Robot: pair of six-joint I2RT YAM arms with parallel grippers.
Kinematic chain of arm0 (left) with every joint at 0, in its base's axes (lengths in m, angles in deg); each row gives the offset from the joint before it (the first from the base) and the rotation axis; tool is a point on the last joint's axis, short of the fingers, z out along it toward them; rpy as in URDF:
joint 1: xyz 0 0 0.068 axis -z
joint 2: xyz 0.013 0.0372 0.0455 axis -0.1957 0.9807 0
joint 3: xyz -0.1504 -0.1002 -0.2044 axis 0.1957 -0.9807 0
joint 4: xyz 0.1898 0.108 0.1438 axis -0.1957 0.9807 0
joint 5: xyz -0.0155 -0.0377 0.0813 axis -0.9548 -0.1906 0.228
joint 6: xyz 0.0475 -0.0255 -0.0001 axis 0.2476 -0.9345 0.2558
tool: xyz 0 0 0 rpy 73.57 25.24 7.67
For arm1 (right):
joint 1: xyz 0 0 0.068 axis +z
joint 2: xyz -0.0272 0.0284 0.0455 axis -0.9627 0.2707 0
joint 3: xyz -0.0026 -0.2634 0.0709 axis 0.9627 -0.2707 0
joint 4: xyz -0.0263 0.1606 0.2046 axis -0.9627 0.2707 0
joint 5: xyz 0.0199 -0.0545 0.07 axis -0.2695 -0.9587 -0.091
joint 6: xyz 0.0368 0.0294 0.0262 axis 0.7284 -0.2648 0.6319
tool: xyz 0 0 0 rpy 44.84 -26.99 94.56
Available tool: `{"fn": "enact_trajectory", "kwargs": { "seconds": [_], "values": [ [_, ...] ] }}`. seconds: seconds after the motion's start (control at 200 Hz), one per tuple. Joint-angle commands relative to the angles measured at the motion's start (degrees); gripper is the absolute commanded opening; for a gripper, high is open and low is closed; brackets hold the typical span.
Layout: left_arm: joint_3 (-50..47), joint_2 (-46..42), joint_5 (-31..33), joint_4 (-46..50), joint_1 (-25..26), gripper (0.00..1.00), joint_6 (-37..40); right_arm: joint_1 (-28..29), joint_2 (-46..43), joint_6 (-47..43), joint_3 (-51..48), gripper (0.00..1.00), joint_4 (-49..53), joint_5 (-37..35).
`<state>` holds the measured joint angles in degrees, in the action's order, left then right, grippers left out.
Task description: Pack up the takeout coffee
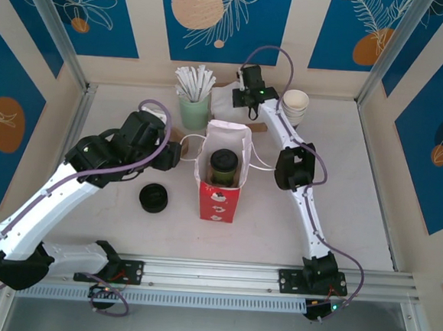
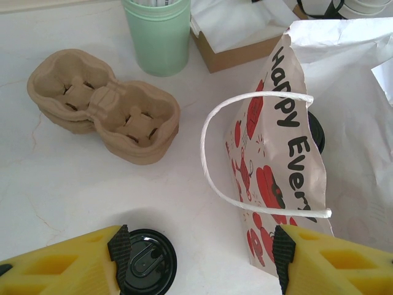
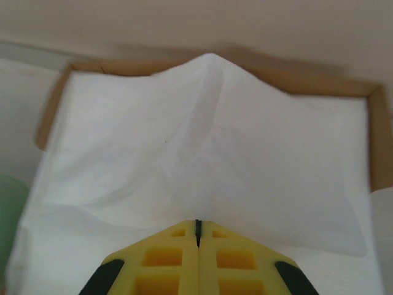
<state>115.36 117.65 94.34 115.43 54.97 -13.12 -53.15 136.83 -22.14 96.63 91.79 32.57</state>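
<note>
Top external view: on the white tabletop [image 1: 342, 190], between blue patterned walls, the red bag [image 1: 220, 200] stands at the middle with the takeout coffee [image 1: 224, 166] upright inside, lid up. Left wrist view adds a cardboard cup carrier [image 2: 104, 104]; the left gripper [image 2: 202, 258] is spread wide beside the bag. Right gripper [image 3: 198, 230], fingers together, hangs over white napkins [image 3: 202, 141] at the far edge.

On my left wrist feed I can read black lettering running down the side of the red-and-white paper bag [image 2: 279, 160]: "Happy Ever", with any further letters lost at the bag's edge. From the top camera its red front [image 1: 218, 202] carries small white marks too small for me to read.
</note>
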Motion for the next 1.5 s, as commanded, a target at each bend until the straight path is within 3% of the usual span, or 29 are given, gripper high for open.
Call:
{"fn": "enact_trajectory", "kwargs": {
  "seconds": [0.0,0.45,0.855,1.24,1.495],
  "values": [
    [-0.7,-1.4,-0.1,0.9,0.4,0.64,-1.1,0.8,-7.6,-0.1,1.2,0.0,0.2,-0.5],
    [-2.9,-3.9,-1.5,-1.7,0.4,0.65,0.4,3.0,-21.5,0.7,2.2,0.0,6.9,-2.1],
    [-5.4,-5.0,-3.0,-5.8,0.4,0.65,1.1,8.7,-37.9,0.9,1.4,0.0,20.9,-5.3],
    [-8.3,-6.2,-2.8,-7.7,0.4,0.65,0.7,18.7,-58.0,4.6,-16.7,0.0,27.6,-15.1],
    [-9.4,-6.7,-1.8,-8.0,0.4,0.66,1.1,25.7,-65.6,9.2,-27.3,0.0,33.2,-23.1]
  ]
}}
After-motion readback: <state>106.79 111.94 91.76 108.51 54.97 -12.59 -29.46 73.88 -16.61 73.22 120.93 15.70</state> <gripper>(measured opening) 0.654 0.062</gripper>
